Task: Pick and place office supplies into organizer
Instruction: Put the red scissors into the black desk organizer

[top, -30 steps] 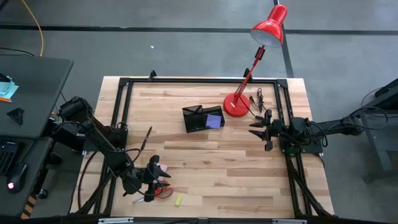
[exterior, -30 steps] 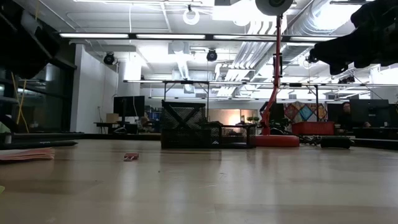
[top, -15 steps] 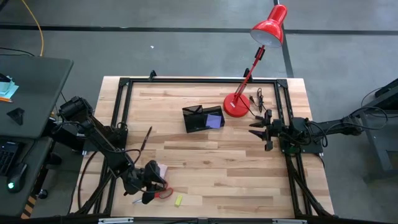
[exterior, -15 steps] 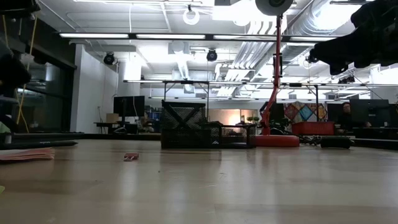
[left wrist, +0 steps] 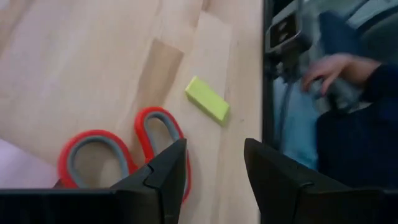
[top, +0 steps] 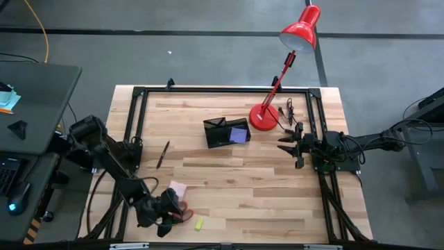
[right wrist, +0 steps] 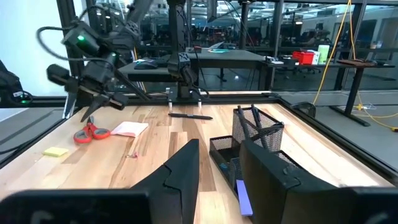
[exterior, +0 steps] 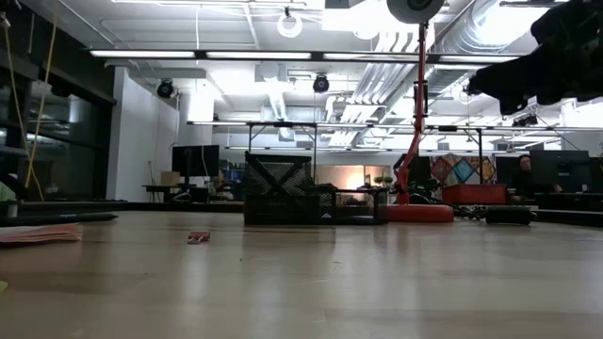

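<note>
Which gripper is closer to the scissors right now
The left. The left gripper hovers right over the scissors at the table's near edge; the right gripper waits far across, by the lamp.

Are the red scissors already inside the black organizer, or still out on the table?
Out. The scissors lie flat on the wooden table beside the yellow piece, far from the organizer.

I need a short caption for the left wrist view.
Left gripper, open, hovers above red-handled scissors near a yellow piece.
</note>
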You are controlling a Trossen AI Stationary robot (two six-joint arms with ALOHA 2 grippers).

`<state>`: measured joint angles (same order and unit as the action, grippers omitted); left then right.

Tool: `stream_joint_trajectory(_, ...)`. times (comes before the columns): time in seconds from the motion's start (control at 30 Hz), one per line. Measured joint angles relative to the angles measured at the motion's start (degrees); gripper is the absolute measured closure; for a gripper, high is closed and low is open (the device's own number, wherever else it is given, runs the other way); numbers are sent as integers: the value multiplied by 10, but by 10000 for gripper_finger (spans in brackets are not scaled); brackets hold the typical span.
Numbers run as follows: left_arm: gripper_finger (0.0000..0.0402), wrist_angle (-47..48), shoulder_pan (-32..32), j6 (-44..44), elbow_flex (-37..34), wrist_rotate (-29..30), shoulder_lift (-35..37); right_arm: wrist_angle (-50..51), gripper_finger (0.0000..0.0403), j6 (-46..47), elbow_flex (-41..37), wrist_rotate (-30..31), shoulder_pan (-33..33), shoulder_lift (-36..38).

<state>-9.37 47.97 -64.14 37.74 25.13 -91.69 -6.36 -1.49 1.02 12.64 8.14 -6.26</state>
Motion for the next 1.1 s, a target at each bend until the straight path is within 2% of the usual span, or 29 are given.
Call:
stream_joint_trajectory(0.23,250,150,1,10,111,10,-64,8,295,0,0,0,0,-2)
stream_joint_trajectory(0.37,250,188,0,12,143,29,-85,12,295,0,0,2,0,-2)
stream_joint_trajectory(0.67,250,214,0,-8,145,32,-121,15,295,0,0,2,0,-1)
stream_joint_trajectory(1.1,250,210,0,9,145,36,-121,31,295,0,0,-1,0,-1)
